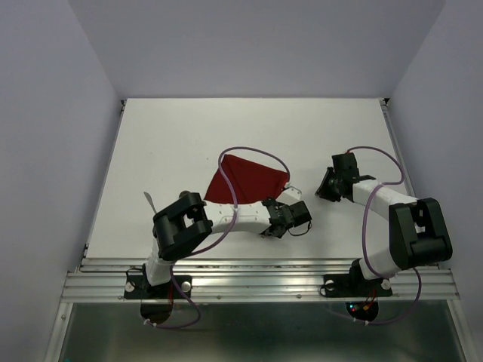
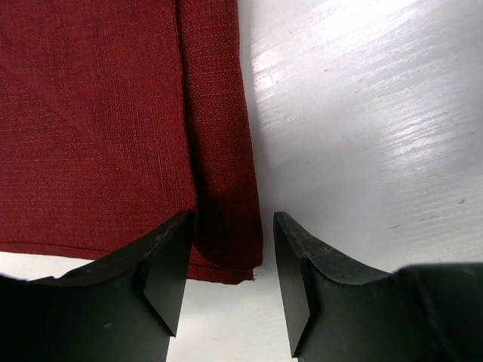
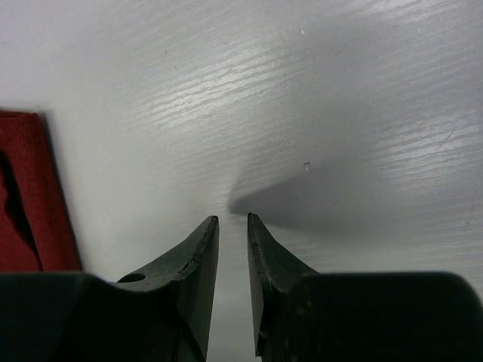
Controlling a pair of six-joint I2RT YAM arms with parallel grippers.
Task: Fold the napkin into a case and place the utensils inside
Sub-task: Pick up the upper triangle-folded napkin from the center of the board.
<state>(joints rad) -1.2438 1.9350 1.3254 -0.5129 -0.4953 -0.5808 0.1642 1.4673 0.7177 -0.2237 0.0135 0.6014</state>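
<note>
The dark red napkin (image 1: 249, 178) lies partly folded at the middle of the white table, with a narrow flap turned over along one side (image 2: 219, 113). My left gripper (image 1: 282, 202) is at its near right corner. In the left wrist view the left gripper (image 2: 232, 219) is open, its fingers straddling the flap's corner without pinching it. My right gripper (image 1: 323, 192) hovers to the right of the napkin. Its jaws (image 3: 232, 222) stand a narrow gap apart with only bare table between them. One slim silver utensil (image 1: 149, 200) pokes out behind the left arm's elbow.
The table's left edge (image 1: 102, 188) and the metal rail (image 1: 264, 275) at the near edge bound the surface. Purple cables (image 1: 226, 162) loop over the napkin and beside the right arm. The napkin's edge (image 3: 26, 188) shows at the left in the right wrist view.
</note>
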